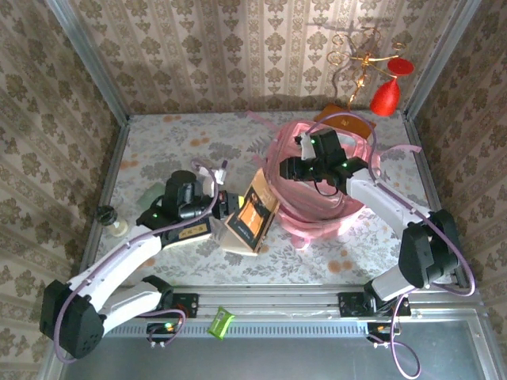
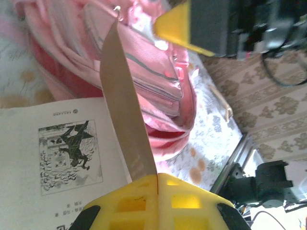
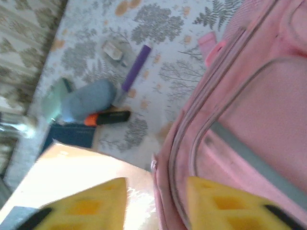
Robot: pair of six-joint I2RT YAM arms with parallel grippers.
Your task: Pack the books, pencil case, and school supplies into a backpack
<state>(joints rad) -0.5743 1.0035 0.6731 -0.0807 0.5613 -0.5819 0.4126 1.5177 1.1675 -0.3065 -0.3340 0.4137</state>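
Left wrist, left gripper point(image 2: 157, 183) clamps book point(image 2: 125, 108), right gripper point(image 3: 156, 201) parted

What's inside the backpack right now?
Cannot tell. From above, the right gripper and its arm cover the middle of the backpack; around them only its pink fabric shows. The left gripper holds the brown book outside it.

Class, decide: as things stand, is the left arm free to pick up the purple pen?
Probably not yet: the left gripper is shut on the book, though the purple pen lies uncovered.
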